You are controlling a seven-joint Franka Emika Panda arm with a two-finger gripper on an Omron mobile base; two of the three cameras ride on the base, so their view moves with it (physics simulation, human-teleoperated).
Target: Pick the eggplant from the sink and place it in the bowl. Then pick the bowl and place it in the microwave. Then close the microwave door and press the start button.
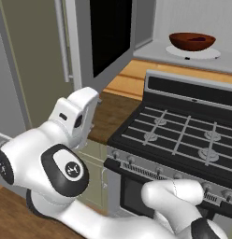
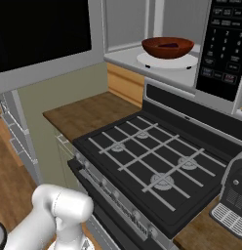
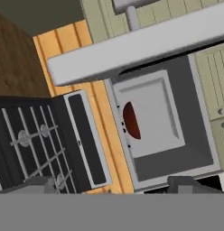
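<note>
The bowl [image 2: 168,47] sits on the white turntable plate [image 2: 168,61] inside the microwave [image 2: 225,44], a dark eggplant [image 2: 168,45] in it. The microwave door [image 1: 106,37] stands open. The end effector [image 3: 109,186] hangs wide apart, empty.

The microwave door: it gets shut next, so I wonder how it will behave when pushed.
The microwave door stands wide open, a stiff flat panel, so it should swing rather than bend. It looks big, so probably fairly heavy. The bowl sits well inside, so it likely won't block it.

Black gas stove [image 2: 157,161], wooden countertop [image 2: 86,113]
</note>
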